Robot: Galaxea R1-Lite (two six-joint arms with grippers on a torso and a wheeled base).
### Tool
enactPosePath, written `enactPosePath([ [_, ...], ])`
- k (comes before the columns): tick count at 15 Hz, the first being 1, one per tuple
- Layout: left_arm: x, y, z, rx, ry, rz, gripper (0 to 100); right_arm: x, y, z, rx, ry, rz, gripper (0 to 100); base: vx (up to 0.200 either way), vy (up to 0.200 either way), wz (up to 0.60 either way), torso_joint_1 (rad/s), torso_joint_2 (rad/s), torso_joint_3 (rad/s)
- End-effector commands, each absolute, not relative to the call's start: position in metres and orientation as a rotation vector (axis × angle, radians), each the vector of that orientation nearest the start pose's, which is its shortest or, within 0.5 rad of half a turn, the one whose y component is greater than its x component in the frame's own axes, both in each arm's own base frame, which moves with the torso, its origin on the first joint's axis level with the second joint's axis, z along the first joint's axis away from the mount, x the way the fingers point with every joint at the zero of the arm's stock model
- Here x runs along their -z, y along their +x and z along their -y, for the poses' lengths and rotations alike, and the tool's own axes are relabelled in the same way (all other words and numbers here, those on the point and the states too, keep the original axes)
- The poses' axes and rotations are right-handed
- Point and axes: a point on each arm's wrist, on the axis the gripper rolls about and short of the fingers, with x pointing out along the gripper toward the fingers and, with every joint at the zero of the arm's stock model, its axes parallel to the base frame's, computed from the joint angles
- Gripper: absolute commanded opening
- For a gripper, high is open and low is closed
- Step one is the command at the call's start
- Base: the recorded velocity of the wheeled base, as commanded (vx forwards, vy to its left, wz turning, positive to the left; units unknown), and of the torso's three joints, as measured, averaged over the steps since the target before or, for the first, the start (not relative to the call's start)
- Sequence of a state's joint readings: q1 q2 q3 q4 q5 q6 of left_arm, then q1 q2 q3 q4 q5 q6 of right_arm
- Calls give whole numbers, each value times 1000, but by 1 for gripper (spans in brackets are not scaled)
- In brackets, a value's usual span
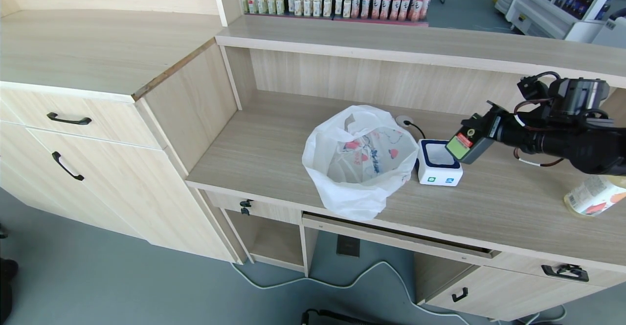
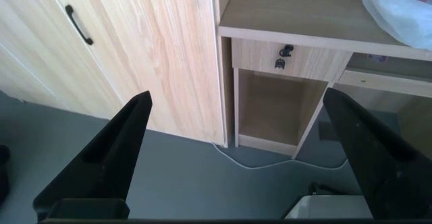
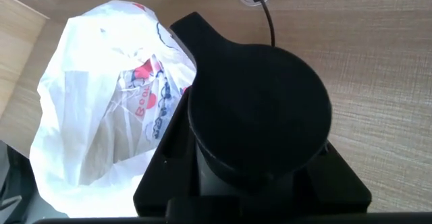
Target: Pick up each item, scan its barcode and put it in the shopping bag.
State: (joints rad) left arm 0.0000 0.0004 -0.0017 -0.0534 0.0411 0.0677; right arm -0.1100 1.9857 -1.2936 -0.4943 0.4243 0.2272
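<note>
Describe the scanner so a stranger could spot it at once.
Look at the low wooden desk, where a white bag stands open. The scanner sits right beside the bag, toward the robot's right. It is the only small white box, with a dark blue frame around its top.

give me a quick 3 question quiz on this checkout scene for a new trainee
1. True or false: the right tool grips a dark container close to the scanner.
2. The shopping bag stands where? A) on the robot's left of the scanner B) on the robot's right of it C) on the upper counter
3. Fill in: the left tool is ___ (open or shut).
Key: 1 true; 2 A; 3 open
</note>
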Motion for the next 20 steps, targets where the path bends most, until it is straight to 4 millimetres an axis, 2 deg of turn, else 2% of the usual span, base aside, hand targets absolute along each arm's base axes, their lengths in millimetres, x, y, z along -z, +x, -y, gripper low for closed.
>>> enactPosePath([
  [1,-81,-23,-1,-43,66,54,100,-199,407,33,-299,275,-220,0,0,0,0,0,0,0],
  [7,-81,-23,-1,-43,66,54,100,-200,416,20,-332,264,-209,0,0,0,0,0,0,0],
  [13,-81,-23,-1,-43,66,54,100,-195,415,19,-334,212,-219,0,0,0,0,0,0,0],
  [20,-81,-23,-1,-43,66,54,100,-201,413,19,-328,203,-201,0,0,0,0,0,0,0],
])
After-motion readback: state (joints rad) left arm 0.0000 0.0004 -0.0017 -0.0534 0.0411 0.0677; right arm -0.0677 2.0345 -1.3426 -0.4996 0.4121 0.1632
